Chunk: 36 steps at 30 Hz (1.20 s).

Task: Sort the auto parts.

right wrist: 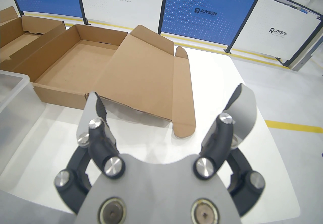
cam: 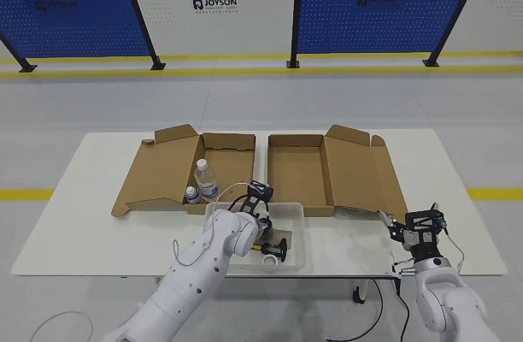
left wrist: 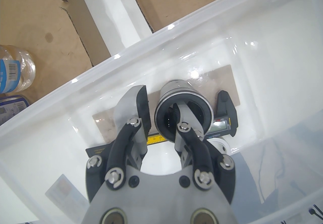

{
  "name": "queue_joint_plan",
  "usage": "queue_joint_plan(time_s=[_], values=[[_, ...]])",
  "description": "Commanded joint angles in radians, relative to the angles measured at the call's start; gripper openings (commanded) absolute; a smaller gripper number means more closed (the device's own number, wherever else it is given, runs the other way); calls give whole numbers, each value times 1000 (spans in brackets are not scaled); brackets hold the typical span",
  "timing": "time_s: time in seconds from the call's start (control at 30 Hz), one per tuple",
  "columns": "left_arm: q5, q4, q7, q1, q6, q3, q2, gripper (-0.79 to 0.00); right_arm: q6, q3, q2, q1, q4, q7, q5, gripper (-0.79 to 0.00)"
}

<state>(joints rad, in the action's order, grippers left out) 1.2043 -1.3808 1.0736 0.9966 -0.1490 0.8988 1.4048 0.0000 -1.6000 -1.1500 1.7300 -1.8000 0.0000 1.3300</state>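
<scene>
In the left wrist view my left gripper [left wrist: 160, 104] is down inside a clear plastic bin [left wrist: 227, 3]. It is closing, straddling the wall of a metal cylindrical bearing [left wrist: 184, 93]: one finger is inside the bore, the other outside, with small gaps on both sides. The bearing rests on a brown card [left wrist: 222, 78], beside a black digital caliper [left wrist: 225, 111] and a white ring [left wrist: 220, 144]. From above, the left gripper [cam: 266, 229] is over the bin [cam: 297, 209]. My right gripper [right wrist: 166, 95] stands wide open and empty above the table's right front corner [cam: 413, 227].
Two open cardboard boxes lie behind the bin. The left box [cam: 236, 162] holds a water bottle and a small blue-and-white container, and the right box [cam: 300, 175] has a bare floor with its lid flap [right wrist: 151, 78] spread toward my right gripper. The table edge is close on the right.
</scene>
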Motion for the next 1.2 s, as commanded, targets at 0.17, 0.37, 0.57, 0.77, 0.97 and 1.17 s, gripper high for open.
queue_joint_plan(time_s=[0.17,0.37,0.57,0.77,0.97,1.17], values=[[15,-37,2,23,1,17,-3,-785,0,0,0,0,0,0,0,0],[34,-93,-1,55,12,38,-10,-785,0,0,0,0,0,0,0,0],[49,-176,-4,106,35,79,-23,-785,0,0,0,0,0,0,0,0],[35,-288,-1,174,73,140,-39,-785,0,0,0,0,0,0,0,0],[46,-304,7,205,94,167,-48,-785,0,0,0,0,0,0,0,0],[-2,-310,3,192,60,176,-43,-31,0,0,0,0,0,0,0,0]])
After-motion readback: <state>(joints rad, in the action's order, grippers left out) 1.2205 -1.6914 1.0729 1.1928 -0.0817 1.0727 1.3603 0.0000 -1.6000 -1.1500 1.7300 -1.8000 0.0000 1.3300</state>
